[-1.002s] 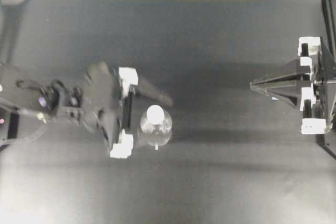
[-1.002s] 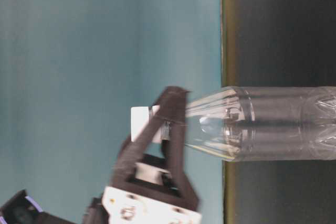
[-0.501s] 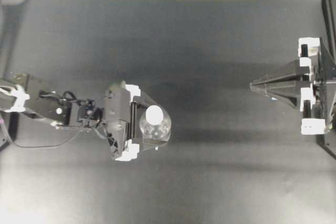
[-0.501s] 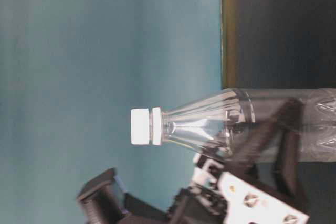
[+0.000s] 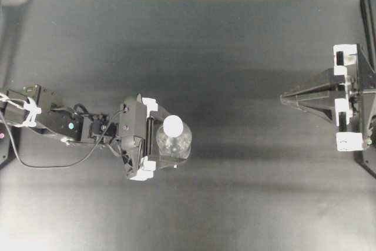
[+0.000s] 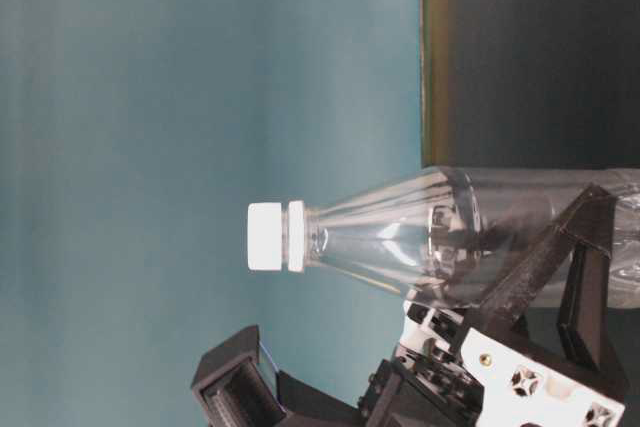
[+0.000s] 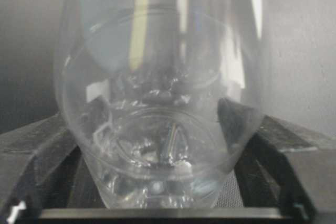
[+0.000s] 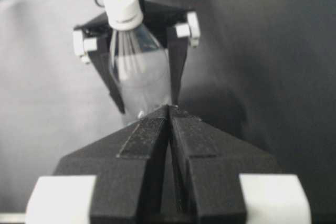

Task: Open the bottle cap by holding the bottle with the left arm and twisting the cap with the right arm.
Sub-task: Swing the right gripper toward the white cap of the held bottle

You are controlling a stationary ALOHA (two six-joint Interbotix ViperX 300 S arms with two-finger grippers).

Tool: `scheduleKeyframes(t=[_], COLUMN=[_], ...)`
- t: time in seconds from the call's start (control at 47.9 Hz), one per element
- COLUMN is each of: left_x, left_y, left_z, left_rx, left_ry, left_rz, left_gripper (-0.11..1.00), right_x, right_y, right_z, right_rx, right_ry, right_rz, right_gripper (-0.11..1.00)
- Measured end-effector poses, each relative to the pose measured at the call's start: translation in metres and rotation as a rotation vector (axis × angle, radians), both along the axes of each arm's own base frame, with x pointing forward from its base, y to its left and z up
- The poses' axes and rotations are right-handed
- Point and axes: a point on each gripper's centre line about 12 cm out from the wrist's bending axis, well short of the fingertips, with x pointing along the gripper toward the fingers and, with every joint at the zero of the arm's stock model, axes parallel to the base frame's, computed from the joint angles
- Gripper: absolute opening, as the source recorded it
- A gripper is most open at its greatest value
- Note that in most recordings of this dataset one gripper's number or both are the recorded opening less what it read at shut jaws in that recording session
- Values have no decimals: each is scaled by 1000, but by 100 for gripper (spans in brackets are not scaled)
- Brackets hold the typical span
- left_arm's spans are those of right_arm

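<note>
The bottle (image 5: pixel 174 144) is being bracketed by the left fingers (image 5: pixel 148 163), spread and not yet clamped, while the cap (image 5: pixel 173 126) is being left untouched by the right fingers (image 5: pixel 285 96), pressed together well apart.

One camera looks straight down on the dark table (image 5: pixel 235 204), both arms in frame. A second sits at table height, turned sideways, close to the bottle (image 6: pixel 480 237). The left wrist camera presses right against the bottle's base. The right wrist camera looks along its gripper (image 8: pixel 169 109) toward the bottle, from farther away.
</note>
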Motion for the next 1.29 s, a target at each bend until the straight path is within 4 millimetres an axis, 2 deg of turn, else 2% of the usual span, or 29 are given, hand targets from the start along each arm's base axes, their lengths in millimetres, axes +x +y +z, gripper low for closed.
scheduleKeyframes(t=[0.167,0.271,0.376,0.543,0.626,0.793,0.918,1.127,1.294], left_x=[-1,0,-1,-2,-2,-2,-2,-2,-2], left_y=[0,-1,-2,-3,-3,-3,-4,-5,-6], left_z=[-7,-10,-12,-13,-13,-13,-13,-13,-13], left_rx=[5,5,5,6,6,3,4,4,2], left_ry=[15,3,3,4,4,4,4,4,4], left_rz=[-2,-6,-8,-11,-11,-9,-14,-17,-17], left_gripper=[81,81,81,81,81,81,81,81,81], right_x=[15,31,46,75,89,128,156,196,216], right_y=[2,3,7,18,21,27,32,34,35], right_z=[3,4,9,19,29,47,50,43,37], right_rx=[48,83,143,255,274,304,335,379,457], right_ry=[168,311,447,666,689,683,748,895,1014], right_rz=[-11,-24,-38,-41,-32,-12,-8,-60,-167], right_gripper=[1,8,28,74,86,83,83,83,83])
